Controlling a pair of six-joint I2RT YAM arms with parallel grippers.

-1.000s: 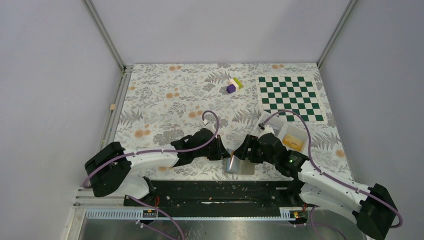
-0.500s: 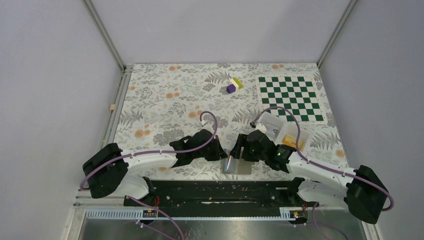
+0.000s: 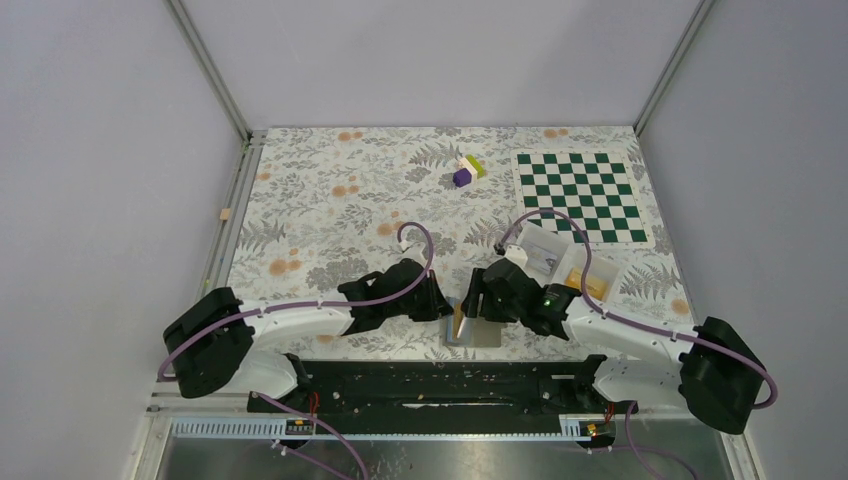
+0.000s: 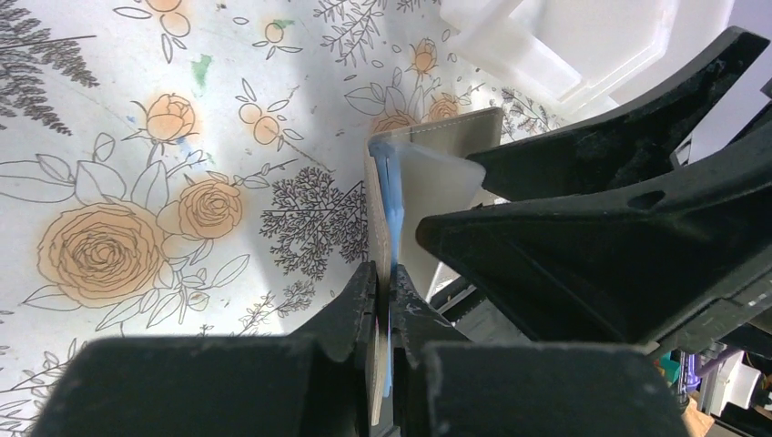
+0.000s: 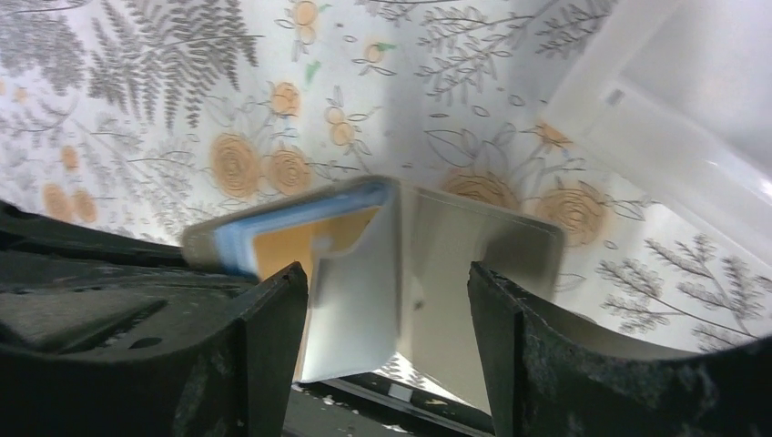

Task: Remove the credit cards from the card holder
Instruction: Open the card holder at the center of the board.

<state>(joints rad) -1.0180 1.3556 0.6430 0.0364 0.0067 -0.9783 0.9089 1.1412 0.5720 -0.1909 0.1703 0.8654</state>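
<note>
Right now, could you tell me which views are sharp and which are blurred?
Top external: evenly lit and sharp. Left wrist: the floral table is crisp, the white tray overexposed. Right wrist: the raised flap of the card holder is smeared by blur.

Soft, even light fills the top view with faint shadows on the table (image 3: 330, 200), while the right wrist view shows the card holder (image 5: 437, 264) blurred at its left edge and the right pincer (image 5: 387, 278) dark and unfocused.

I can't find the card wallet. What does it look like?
On the flowery table, look at the near edge between the left gripper and right gripper. The card holder sits half open there, grey outside and blue inside, unlike the white tray nearby.
</note>
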